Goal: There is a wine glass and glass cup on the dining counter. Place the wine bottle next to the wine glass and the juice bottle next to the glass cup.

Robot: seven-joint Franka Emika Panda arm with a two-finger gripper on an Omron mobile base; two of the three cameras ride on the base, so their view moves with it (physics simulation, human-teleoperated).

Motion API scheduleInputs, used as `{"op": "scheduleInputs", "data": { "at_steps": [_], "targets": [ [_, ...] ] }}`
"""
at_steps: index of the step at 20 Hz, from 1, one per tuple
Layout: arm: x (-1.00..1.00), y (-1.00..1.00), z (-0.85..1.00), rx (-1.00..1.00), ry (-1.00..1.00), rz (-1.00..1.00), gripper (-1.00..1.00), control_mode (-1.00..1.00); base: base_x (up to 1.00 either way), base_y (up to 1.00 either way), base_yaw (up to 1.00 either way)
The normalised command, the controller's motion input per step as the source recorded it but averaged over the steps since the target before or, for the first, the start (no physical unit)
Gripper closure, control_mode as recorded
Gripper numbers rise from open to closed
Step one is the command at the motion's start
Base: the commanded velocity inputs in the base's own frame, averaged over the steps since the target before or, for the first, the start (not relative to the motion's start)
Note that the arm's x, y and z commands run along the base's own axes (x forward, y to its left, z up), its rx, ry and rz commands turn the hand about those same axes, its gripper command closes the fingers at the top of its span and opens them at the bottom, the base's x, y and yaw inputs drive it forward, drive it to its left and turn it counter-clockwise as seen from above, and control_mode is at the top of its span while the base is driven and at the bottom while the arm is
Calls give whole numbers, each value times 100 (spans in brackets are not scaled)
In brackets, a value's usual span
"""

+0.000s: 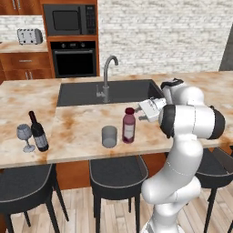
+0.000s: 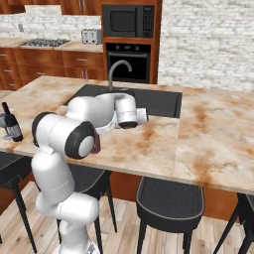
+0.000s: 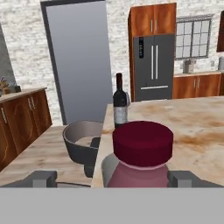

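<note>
In the hand view the gripper (image 3: 112, 178) stands spread wide, its two grey fingertips (image 3: 40, 178) low at either side of the juice bottle (image 3: 142, 153), which sits between them without either tip clearly touching it; nothing is grasped. Only the dark red cap and the shoulders of the bottle show there, the body being cut off by the bottom of the view.

From the left base view the same juice bottle (image 1: 129, 125) stands upright on the dining counter (image 1: 82, 123), just beside the glass cup (image 1: 109, 136), with the hand (image 1: 150, 109) close at its right. The finger ends themselves are hard to make out there against the white wrist. In the right base view the arm's elbow covers nearly all of the bottle; only a dark red sliver shows at its edge.

Further left along the counter, well apart from the cup, the wine bottle (image 1: 38, 132) stands upright just beside the wine glass (image 1: 25, 135). In the right base view the wine bottle (image 2: 11, 123) shows at the left edge, the glass next to it largely cut off. In the hand view the wine bottle (image 3: 120, 101) rises beyond the cap.

In the back part of the counter lies the sink (image 1: 82, 93) with its faucet (image 1: 107, 77), then behind the counter the oven (image 1: 74, 59) and microwave (image 1: 69, 20).
</note>
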Motion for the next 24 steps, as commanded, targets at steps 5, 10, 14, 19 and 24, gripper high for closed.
{"op": "scheduleInputs", "data": {
  "at_steps": [5,10,14,19,24],
  "targets": [
    [-9,-8,5,0,-1,-7,-100,-100,0,0,0],
    [-24,-12,16,0,0,-13,-100,-100,0,0,0],
    [-29,-9,17,-3,0,-16,-100,-100,0,0,0],
    [-32,0,29,-8,1,-20,-100,-100,0,0,0],
    [-39,0,38,-9,2,-16,-100,-100,0,0,0]
  ]
}}
